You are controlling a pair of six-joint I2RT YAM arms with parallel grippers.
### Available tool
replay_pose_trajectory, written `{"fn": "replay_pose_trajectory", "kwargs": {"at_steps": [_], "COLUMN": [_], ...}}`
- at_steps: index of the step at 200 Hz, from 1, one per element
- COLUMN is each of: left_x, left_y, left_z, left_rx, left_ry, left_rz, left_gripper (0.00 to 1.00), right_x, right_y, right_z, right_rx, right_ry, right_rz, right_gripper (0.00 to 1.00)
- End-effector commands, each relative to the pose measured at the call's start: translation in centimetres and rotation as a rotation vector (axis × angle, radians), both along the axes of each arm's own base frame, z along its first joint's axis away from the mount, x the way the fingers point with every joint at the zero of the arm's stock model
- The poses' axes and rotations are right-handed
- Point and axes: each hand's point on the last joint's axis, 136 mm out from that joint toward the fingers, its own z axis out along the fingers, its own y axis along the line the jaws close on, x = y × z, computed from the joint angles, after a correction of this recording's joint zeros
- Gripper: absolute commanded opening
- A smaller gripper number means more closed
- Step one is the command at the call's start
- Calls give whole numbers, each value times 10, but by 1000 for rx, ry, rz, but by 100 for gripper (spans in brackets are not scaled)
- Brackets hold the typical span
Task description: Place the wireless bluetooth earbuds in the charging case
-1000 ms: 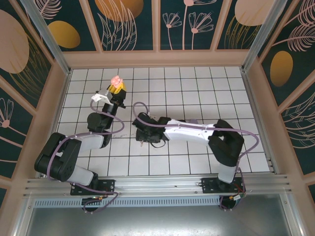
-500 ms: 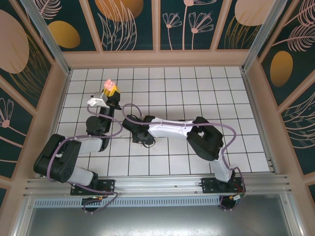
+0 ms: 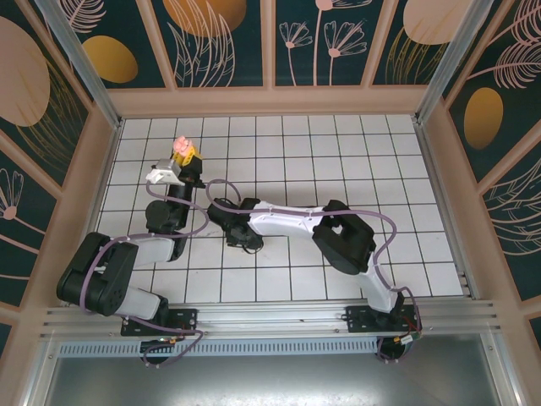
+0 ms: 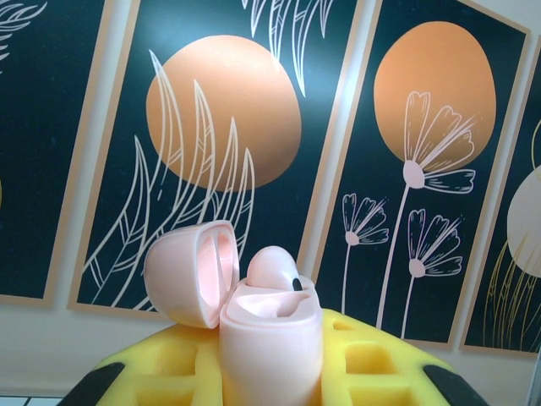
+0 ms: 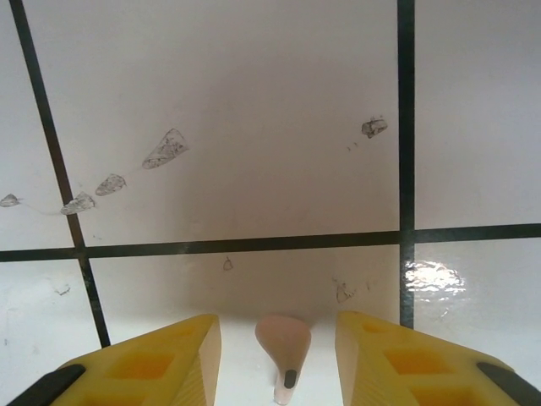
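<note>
I logged the left gripper (image 3: 187, 155) clamped on the pink charging case (image 4: 270, 338), raised at far left, lid open, 1 pink earbud (image 4: 272, 267) seated inside. The right gripper (image 5: 277, 328) stood part-open at centre-left, straddling the 2nd pink earbud (image 5: 283, 345) on the tiled table (image 5: 254, 127), fingers clear of it.

A bud (image 5: 283, 338) sits between your right tool's (image 5: 279, 359) fingers near the table's (image 5: 254, 127) centre; a second bud (image 4: 272, 269) sits in the case (image 4: 270, 342) toward the far-left corner.

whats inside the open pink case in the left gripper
One pink earbud pokes up from the pink case, its lid tilted open. The case's near wall hides the wells below.
</note>
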Motion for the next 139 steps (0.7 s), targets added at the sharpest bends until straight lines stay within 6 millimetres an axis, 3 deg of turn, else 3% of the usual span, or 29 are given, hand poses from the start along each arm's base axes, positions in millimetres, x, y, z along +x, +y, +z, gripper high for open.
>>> {"fn": "replay_pose_trajectory", "kwargs": {"at_steps": [1,139], "left_x": [-19,-19], "left_y": [9,9], "left_z": [33,32], "left_rx": [-48,-51], "left_ry": [-143,-146], "left_rz": [8,3], "left_gripper": [0,0], "right_x": [-5,-9], "right_y": [-2,5], "right_z": [-9,-20], "right_rx": [-37,-64], "right_ry": [20,40], "right_rz": [-8,12], "right_gripper": [40,34]}}
